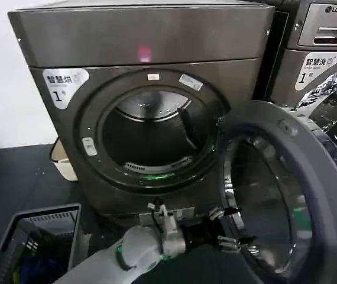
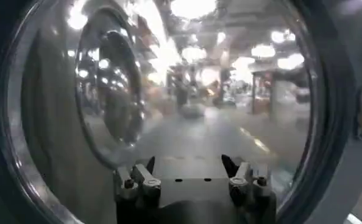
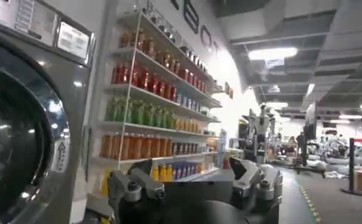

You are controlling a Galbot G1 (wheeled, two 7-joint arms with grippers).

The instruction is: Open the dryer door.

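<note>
Down in front of the dark bronze-grey dryer (image 1: 139, 89), left of its drum opening, a dark laundry basket (image 1: 32, 242) sits on the dark floor (image 1: 15, 177), with a cream tub (image 1: 62, 163) tucked against the machine's lower left corner. Moving right, the drum mouth is wide open with nothing covering it, so the opening step looks basically done already.

The left gripper (image 1: 230, 228) reaches in low, just under that drum mouth, and sits right at the lower inner edge of the dryer door (image 1: 287, 195). Its fingers are spread apart and pinching nothing; the left wrist view shows both prongs parted with the tinted glass bowl close ahead. Whether a fingertip actually touches the rim is hard to say.

The door itself hangs right of the drum mouth, swung far out on its right-side hinge, grey inner face and glass bowl showing. Best guess: what's left is either nudging it a bit wider or just backing the arm out without bumping the chrome rim.

Further right stands the lighter LG washer (image 1: 328, 53). The right gripper (image 3: 196, 189) is parked beside that washer, fingers apart, holding nothing, aimed at shelves of bottles (image 3: 156, 109) in a big showroom.
</note>
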